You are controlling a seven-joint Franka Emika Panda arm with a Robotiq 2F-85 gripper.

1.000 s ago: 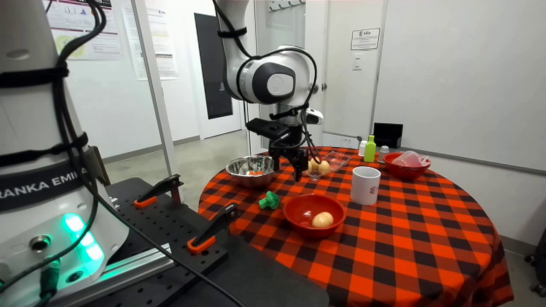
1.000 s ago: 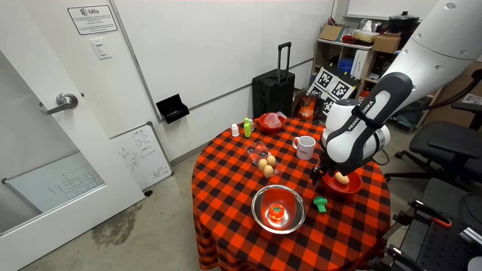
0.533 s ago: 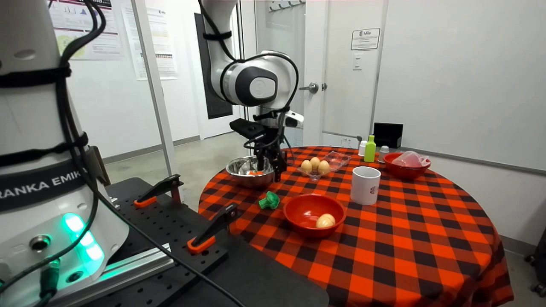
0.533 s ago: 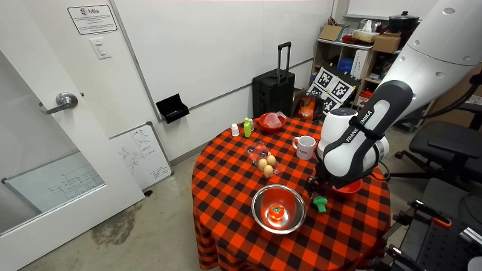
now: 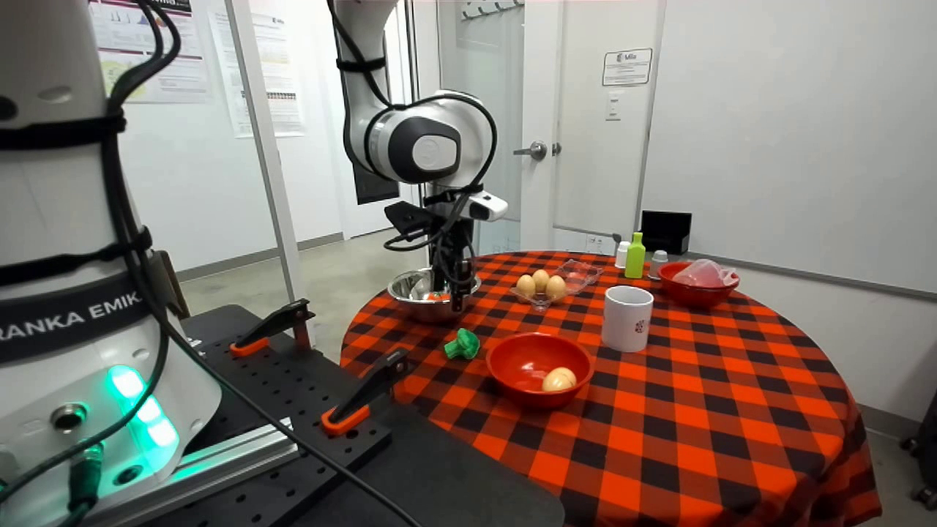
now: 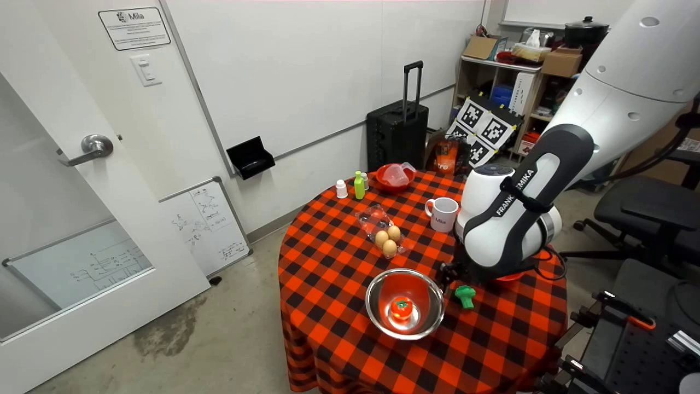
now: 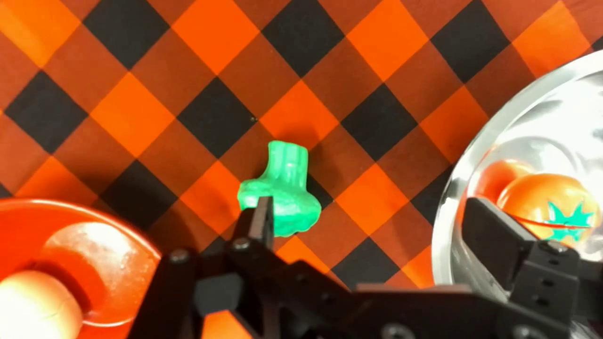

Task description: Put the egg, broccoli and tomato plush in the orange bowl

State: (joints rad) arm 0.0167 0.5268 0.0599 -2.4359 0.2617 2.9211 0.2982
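The orange bowl (image 5: pixel 505 369) holds the egg (image 5: pixel 559 380); both show at the lower left of the wrist view, the bowl (image 7: pixel 118 263) and the egg (image 7: pixel 35 306). In an exterior view the arm hides the egg and most of the bowl. The green broccoli (image 6: pixel 465 296) lies on the cloth between the bowls and shows in the wrist view (image 7: pixel 286 186). The red tomato (image 6: pixel 402 309) sits inside the steel bowl (image 6: pixel 374 312). My gripper (image 7: pixel 370 207) is open and empty above the table, between broccoli and steel bowl; its left finger overlaps the broccoli in view.
A clear carton with three eggs (image 6: pixel 389 249) lies behind the steel bowl. A white mug (image 5: pixel 627 318) stands beyond the orange bowl. Another red bowl (image 5: pixel 692 293), a yellow-green bottle (image 5: pixel 635 256) and white shakers stand at the far edge. Orange-tipped clamps (image 5: pixel 373 388) sit on the robot's bench.
My gripper has moved from beside the orange bowl toward the broccoli and steel bowl. The egg shifted slightly inside the orange bowl, then stayed. Broccoli and tomato have not moved.
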